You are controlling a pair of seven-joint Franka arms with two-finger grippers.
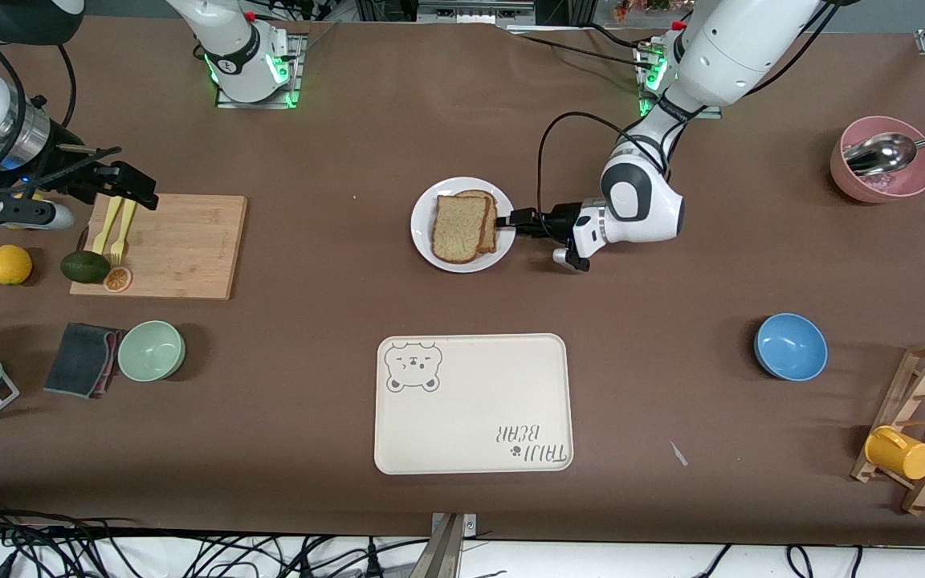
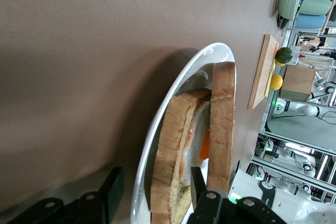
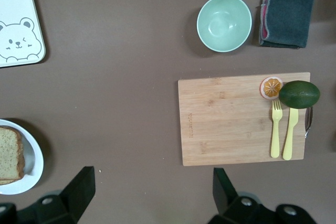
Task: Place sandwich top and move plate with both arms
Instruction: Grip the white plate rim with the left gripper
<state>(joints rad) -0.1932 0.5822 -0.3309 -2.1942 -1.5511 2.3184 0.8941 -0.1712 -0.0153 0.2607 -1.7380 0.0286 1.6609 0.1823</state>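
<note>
**Left claw takes the plate rim, right claw waits**

A big brown table [image 1: 334, 385] holds many things. In the middle sits the white plate [image 1: 424, 233]. The sandwich is on it. The top slice [image 1: 459, 228] lies on the lower slice, pushed a little toward the right arm's end, so the lower crust peeks out. The left wrist view shows egg between the two slices. So the top looks to be on already.

The left claw [image 1: 511, 218] is low at the plate's edge, on the side toward the left arm's end of the table. In the left wrist view one finger [image 2: 110, 190] is under the rim and the other is over it, by the bread. The fingers sit partly open around the rim. I cannot tell if they pinch it yet.

The right claw [image 1: 132, 186] hangs over the end of the wood board [image 1: 181, 249], above the yellow fork [image 1: 120, 237]. Its fingers are wide open and hold nothing. That arm waits.

The cream bear tray [image 1: 470, 417] lies nearer the front camera than the plate, and it has nothing on it.

I think the step now is the plate move. Next, the left claw should pinch the rim well. The right claw should come over and take the rim at its own end. Then both must lift flat, so the bread does not slide off.
</note>
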